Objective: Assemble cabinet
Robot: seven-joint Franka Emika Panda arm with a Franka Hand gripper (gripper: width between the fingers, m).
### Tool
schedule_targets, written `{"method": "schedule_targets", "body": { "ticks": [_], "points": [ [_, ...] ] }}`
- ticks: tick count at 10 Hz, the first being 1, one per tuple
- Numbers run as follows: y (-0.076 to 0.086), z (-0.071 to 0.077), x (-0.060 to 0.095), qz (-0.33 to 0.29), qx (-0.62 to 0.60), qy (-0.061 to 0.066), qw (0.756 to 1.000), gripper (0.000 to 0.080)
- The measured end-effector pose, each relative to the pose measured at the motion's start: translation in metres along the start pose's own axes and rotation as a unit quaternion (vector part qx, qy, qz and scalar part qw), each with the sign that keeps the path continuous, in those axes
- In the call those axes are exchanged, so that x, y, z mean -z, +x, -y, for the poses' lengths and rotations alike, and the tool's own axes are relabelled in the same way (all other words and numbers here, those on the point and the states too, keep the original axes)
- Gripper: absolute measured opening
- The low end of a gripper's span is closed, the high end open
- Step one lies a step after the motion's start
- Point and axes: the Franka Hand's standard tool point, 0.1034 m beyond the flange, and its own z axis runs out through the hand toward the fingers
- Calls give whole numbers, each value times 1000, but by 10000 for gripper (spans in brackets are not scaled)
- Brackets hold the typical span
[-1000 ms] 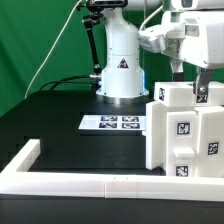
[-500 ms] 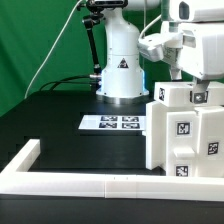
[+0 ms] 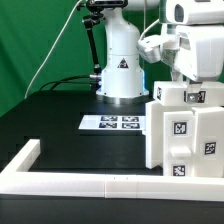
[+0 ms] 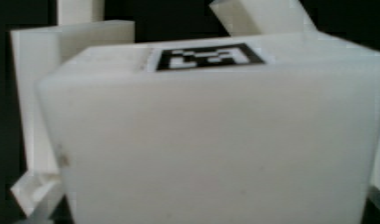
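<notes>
- We list the cabinet [image 3: 185,130]: a matte white boxy body of block and panel pieces, standing on the black table [image 3: 60,125] at the exterior view's right, just inside the low white border frame [image 3: 90,183].
- We count several black-and-white square tags on its faces: two on the upper block, near the top edge, and more on the front panels below.
- We note an upper block [image 3: 180,94] sitting on top of the body, stepped back from the front face.
- We place the gripper [image 3: 192,88] around that upper block, with the arm's white wrist housing over it, at the exterior view's upper right.
- In the wrist view, a white block [image 4: 187,140] fills most of the picture, a tag [image 4: 208,55] on its top face; other white pieces show beyond its far edge.
- We find the claw clamped on the block.
- We record the marker board [image 3: 113,123] lying flat on the table, near the cabinet on the exterior view's left of it, in front of the arm's white base [image 3: 120,70].
- We log a green backdrop [image 3: 35,40] behind the table and a cable [image 3: 55,55] running down toward the base.
</notes>
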Motion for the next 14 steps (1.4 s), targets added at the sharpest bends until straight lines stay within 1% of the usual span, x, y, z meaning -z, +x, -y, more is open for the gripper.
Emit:
{"method": "schedule_targets", "body": {
  "ticks": [2, 3, 5, 6, 7, 9, 10, 11, 12, 13, 14],
  "points": [
    [-5, 0, 0, -1, -105, 1, 994, 560],
    [-5, 1, -1, -1, -155, 1, 988, 560],
    [-4, 0, -2, -2, -255, -2, 967, 561],
    [-3, 0, -2, -3, -284, -3, 959, 561],
    [-1, -1, -2, -3, -333, -4, 943, 561],
    [2, 0, -1, -4, -440, -3, 898, 561],
    [3, 0, -1, -4, -463, -2, 886, 561],
    [6, 0, -1, -4, -512, -1, 859, 561],
    [8, 0, 0, -3, -547, -1, 837, 561],
    [9, 0, 0, -4, -571, 0, 821, 561],
    [8, 0, 0, -4, -610, 1, 792, 561]
  ]
}}
